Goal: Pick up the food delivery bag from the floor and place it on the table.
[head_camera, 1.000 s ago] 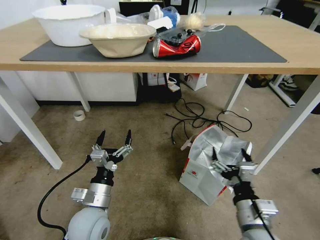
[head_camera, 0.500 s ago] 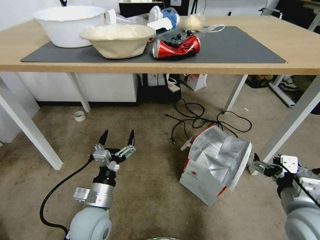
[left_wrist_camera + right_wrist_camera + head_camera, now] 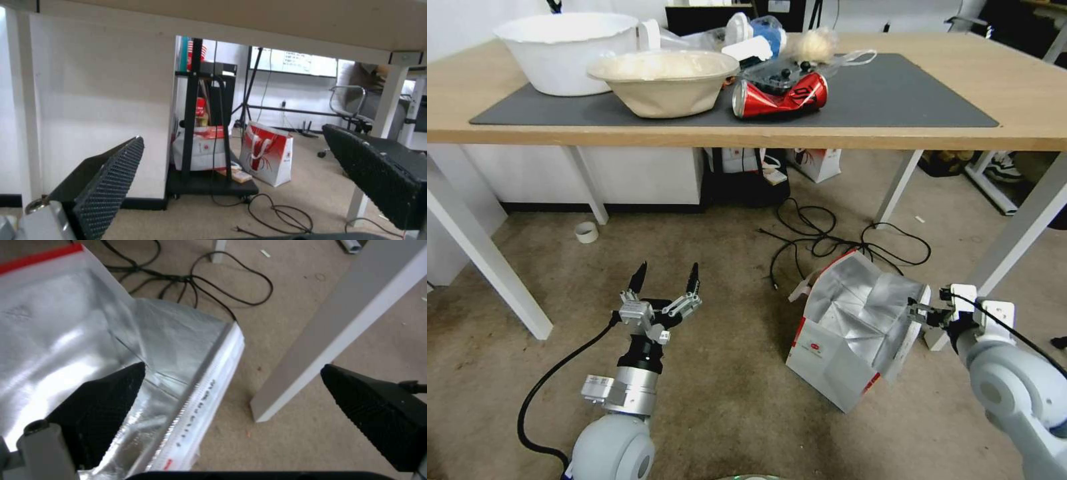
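Bag (image 3: 854, 333) sits on the floor (image 3: 727, 400), lower right; right pincer (image 3: 924, 312) spread wide across its rim, gripping nothing; left pincer (image 3: 666, 283) open, empty.

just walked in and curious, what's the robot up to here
It is going for the bag, which sits open on the floor beside a table leg, not yet lifted. The right claw is open at the bag's right rim, with one finger over the foil lining and the other outside it. The left claw hovers open over bare floor, holding nothing. The table above holds bowls and a crushed can.
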Tool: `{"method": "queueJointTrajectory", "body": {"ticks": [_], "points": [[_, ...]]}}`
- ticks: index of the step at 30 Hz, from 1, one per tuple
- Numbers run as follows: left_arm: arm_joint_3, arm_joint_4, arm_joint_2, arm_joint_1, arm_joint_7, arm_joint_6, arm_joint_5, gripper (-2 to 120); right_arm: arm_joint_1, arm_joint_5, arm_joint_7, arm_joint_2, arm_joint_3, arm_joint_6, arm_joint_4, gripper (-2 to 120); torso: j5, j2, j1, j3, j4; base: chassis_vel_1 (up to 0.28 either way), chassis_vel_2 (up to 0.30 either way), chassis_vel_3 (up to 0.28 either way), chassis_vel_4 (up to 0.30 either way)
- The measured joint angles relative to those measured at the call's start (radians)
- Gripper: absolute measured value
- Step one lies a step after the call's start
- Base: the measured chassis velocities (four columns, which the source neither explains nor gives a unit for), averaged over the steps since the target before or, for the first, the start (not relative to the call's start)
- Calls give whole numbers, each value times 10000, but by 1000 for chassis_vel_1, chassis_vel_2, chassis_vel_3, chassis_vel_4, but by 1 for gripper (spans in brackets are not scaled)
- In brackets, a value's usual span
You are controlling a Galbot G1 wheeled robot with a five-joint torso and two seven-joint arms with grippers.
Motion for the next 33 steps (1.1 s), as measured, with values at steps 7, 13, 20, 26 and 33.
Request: {"method": "queueJointTrajectory", "body": {"ticks": [7,13,20,26,33], "points": [[174,124,-72,-185,-38,220,-68,100,53,626,338,-387,-106,0,-362,100,0,3,1,0,-1,0,0,0,0],[200,166,-95,-139,-45,220,-33,100,499,747,335,-443,-733,0,-595,100,0,5,0,-1,0,0,0,0,0],[112,114,-97,-91,-86,215,-15,100,971,750,504,-331,-1515,0,-1027,100,0,7,1,0,-1,0,0,0,0],[94,115,-103,-74,-103,191,5,100,1186,734,662,-141,-2039,0,-1274,100,0,8,1,-1,-1,0,0,0,0],[98,113,-144,14,-106,100,91,100,1196,674,753,-6,-2196,0,-1503,100,-1,9,1,-1,-1,0,0,0,0]]}}
